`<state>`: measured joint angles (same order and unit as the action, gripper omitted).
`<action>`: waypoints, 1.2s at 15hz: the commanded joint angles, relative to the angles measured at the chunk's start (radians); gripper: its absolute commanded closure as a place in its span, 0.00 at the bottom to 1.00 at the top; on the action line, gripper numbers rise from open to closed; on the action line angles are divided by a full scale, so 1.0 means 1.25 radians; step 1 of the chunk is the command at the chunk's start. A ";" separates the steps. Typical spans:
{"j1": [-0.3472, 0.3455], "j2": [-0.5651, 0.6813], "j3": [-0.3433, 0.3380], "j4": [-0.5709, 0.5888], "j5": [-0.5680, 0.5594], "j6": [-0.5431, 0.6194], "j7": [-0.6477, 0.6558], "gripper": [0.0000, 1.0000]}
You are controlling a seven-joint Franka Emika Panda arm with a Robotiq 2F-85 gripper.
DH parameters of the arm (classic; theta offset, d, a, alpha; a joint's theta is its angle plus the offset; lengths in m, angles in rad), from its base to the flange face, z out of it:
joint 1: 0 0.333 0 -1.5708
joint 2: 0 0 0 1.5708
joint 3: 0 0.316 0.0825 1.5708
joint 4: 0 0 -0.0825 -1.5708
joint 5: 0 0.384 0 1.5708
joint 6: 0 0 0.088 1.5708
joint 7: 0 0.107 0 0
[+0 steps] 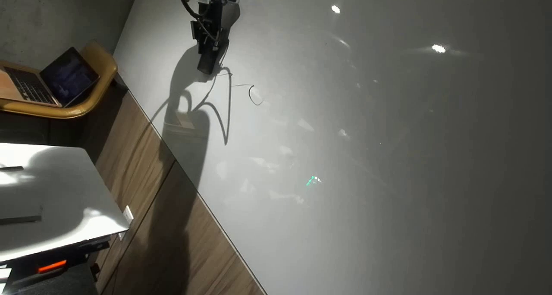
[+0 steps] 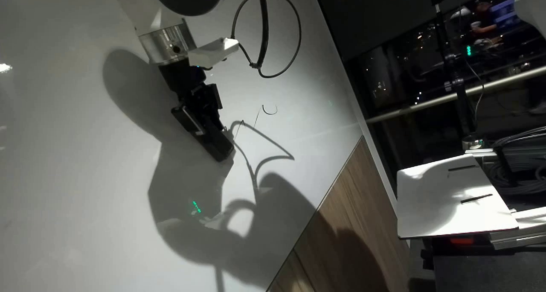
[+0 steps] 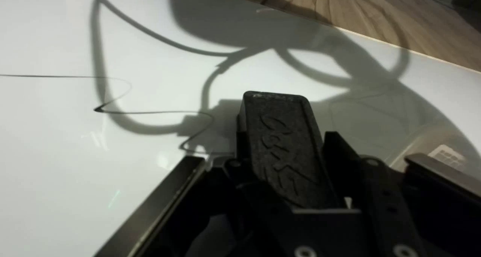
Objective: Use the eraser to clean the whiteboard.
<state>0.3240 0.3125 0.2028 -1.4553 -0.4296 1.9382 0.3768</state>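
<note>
The eraser, a dark grey oblong block with scribbled lines on its face, juts out from my gripper in the wrist view. Both fingers clamp its sides. In both exterior views the eraser points down along the glossy whiteboard; whether it touches the surface I cannot tell. A thin dark pen line zigzags to the left of the eraser in the wrist view and runs up to its side. In an exterior view, a hooked stroke lies just beyond the eraser.
Wood panelling borders the board's lower edge. A laptop rests on a yellow chair, near a small white tabletop. Cable loops hang beside the arm. Shadows of arm and cable fall across the board.
</note>
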 commanded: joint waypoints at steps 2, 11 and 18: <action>-0.066 -0.095 -0.070 -0.137 -0.033 0.113 -0.017 0.73; -0.213 -0.242 -0.167 -0.312 -0.045 0.232 -0.061 0.73; -0.272 -0.272 -0.183 -0.379 -0.021 0.319 -0.054 0.73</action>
<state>-0.0104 -0.0231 -0.0321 -1.9016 -0.4561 2.2481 0.2813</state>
